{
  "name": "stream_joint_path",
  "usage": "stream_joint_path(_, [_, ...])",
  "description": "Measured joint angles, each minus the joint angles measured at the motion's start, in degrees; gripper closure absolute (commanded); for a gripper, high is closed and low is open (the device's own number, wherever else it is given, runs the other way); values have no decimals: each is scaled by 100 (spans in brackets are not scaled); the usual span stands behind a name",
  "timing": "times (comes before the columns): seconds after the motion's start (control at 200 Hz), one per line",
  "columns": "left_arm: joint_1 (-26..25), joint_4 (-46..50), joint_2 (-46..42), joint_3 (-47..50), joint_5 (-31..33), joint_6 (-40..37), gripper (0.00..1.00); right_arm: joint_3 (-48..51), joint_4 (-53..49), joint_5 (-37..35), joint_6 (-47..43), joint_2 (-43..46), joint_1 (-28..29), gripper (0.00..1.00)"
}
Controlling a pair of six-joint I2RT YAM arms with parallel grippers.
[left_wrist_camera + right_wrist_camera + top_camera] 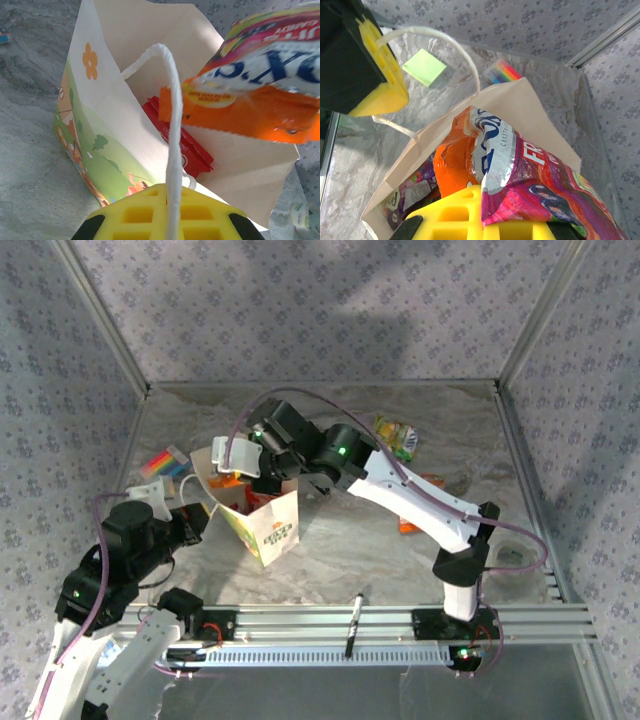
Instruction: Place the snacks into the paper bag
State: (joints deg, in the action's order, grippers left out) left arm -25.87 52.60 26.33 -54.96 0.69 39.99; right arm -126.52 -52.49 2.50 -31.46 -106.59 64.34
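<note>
Looking down from above, we see the cream paper bag (268,525) standing open-mouthed on the marbled grey surface (400,570), left of centre. The left jaws hold its handle from the left. The right jaws hang over its mouth with an orange packet (232,480). A crinkly yellow-green packet (396,436) lies well behind, an orange-pink packet (425,502) lies half under the right arm, and a slim black pen (353,625) lies across the near rail (300,618).

From the left wrist we find what the top view hides. The left jaws, yellow and gridded, are together on the bag's white cord handle (172,125), and a flat red packet (182,147) lies inside.

From the right wrist, the right jaws are clamped on the glossy orange packet, and a purple packet (415,190) sits in the bag.
</note>
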Motion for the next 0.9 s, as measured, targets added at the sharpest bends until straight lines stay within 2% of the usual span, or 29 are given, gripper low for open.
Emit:
stream_joint_path(0.15, [0, 0, 9, -7, -2, -9, 95, -118, -229, -385, -127, -232, 125, 98])
stream_joint_path(0.22, [0, 0, 9, -13, -2, -7, 95, -127, -284, -511, -157, -315, 155, 84])
stream_joint_path(0.275, [0, 2, 9, -17, -2, -7, 95, -127, -310, -566, -181, -356, 160, 80])
stream_joint_path(0.395, [0, 7, 15, -35, -2, -7, 95, -157, -313, -625, -166, -361, 155, 64])
stream_joint_path(0.495, [0, 7, 48, -44, -2, -7, 96, -190, -308, -629, -155, -354, 153, 59])
stream_joint_path(0.7, [0, 13, 76, -44, -2, -7, 96, -160, -302, -693, -129, -243, 153, 58])
stream_joint_path(0.899, [0, 11, 87, -44, -2, -7, 96, 337, -114, -767, 44, 420, 114, 55])
